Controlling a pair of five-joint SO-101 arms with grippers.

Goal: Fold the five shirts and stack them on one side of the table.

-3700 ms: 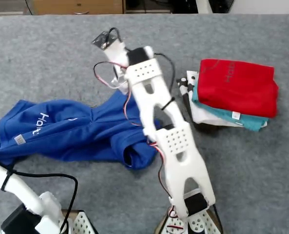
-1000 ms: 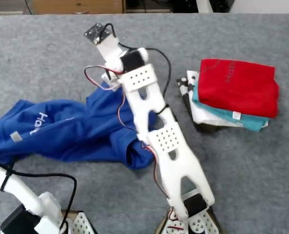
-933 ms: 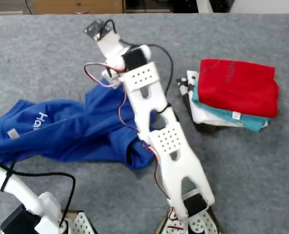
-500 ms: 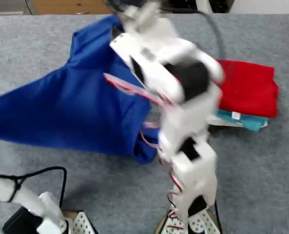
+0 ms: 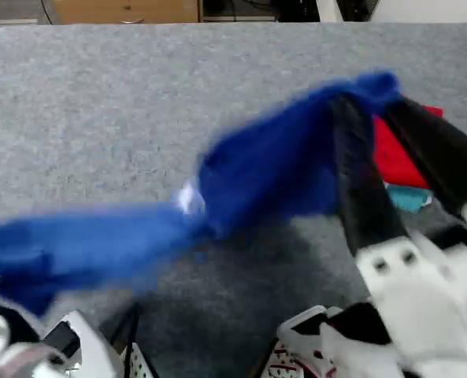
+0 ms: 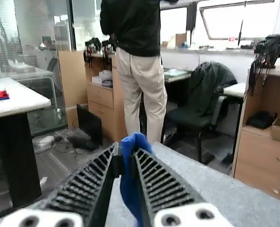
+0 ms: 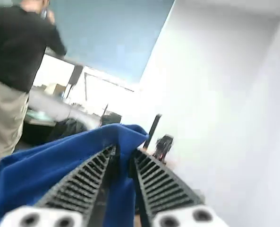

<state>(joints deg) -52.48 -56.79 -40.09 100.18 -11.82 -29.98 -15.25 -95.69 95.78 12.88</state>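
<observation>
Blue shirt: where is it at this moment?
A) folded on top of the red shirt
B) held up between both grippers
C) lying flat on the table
B: the left gripper and the right gripper each pinch a bit of the blue shirt, which stretches above the table.

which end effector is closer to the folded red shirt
Right. The right end effector hangs just beside the red shirt, gripping the blue shirt; the left end effector grips its other end, farther off.
</observation>
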